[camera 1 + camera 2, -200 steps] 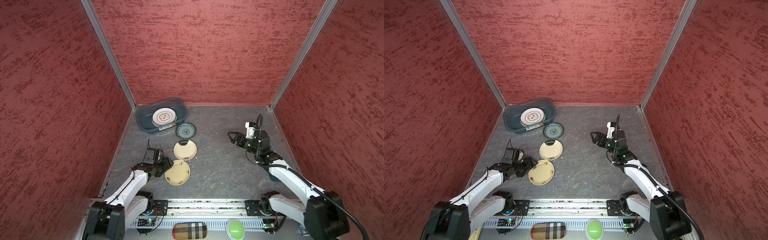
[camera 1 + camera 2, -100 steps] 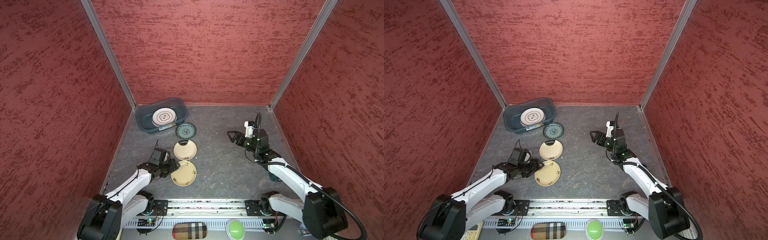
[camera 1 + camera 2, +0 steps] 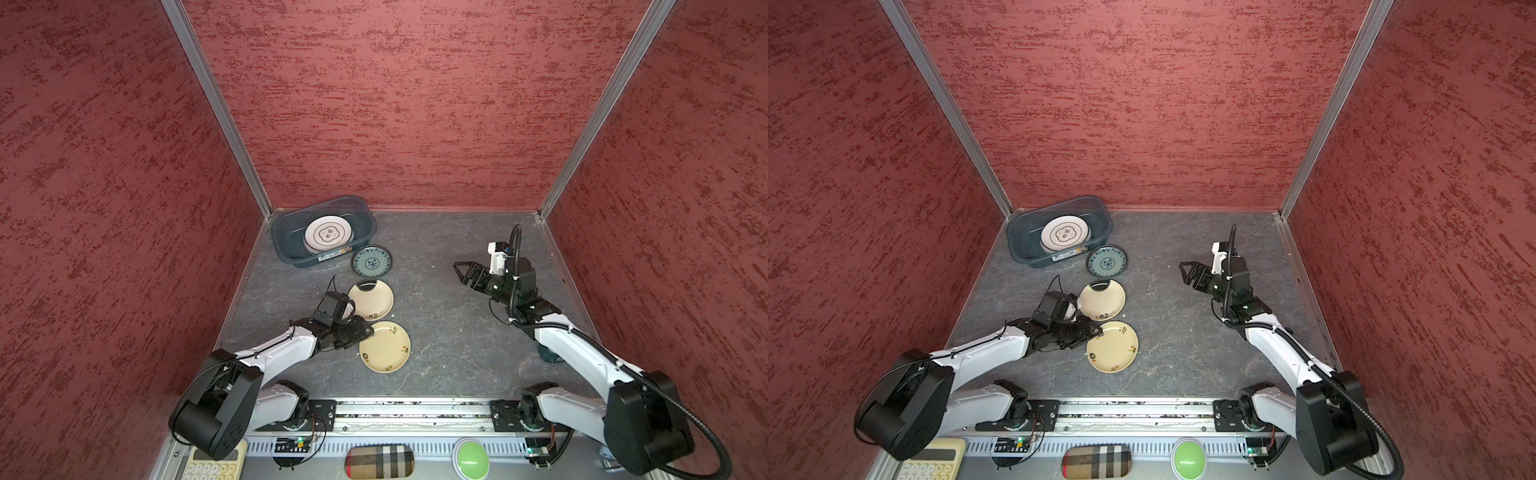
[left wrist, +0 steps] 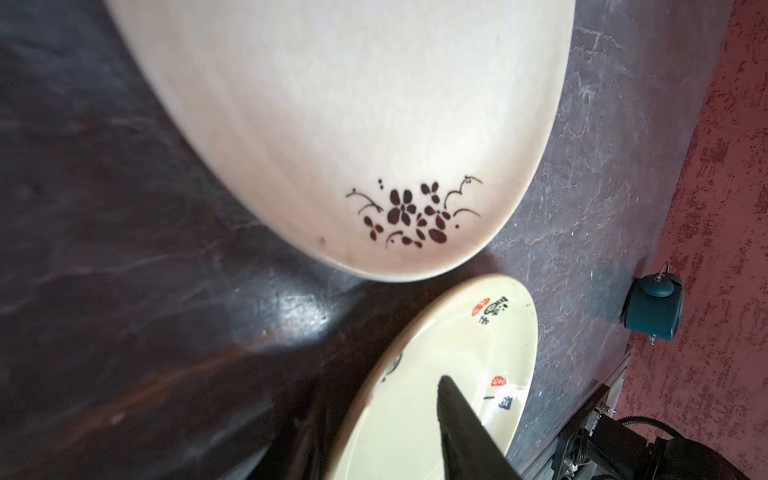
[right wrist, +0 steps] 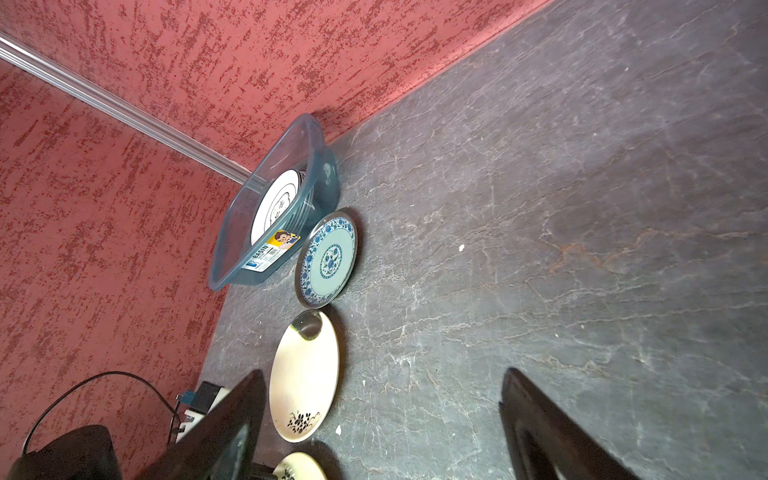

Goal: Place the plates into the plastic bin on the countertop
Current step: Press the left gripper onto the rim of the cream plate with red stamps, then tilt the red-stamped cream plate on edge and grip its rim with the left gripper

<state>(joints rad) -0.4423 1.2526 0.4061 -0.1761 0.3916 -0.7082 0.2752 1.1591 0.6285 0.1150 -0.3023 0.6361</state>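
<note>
Top views: left claw (image 3: 367,331) at left rim of near yellow plate (image 3: 388,349) on the surface (image 3: 449,332); clenched or not, cannot tell. Right claw (image 3: 459,272) gapes empty. Far-left bin (image 3: 281,247) holds a white plate (image 3: 328,235).

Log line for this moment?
left gripper: yellow plate rim, grip unclear; right gripper: open, empty; plastic bin: white plate inside; countertop: cream plate, teal plate

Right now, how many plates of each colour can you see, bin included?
Teal-patterned plate: 1, on the countertop
Cream plate with dark flowers: 1, countertop
Pale yellow plate with red marks: 1, countertop
White plate: 1, topping a stack in the plastic bin; those beneath cannot be counted
Total: 4 countable
</note>
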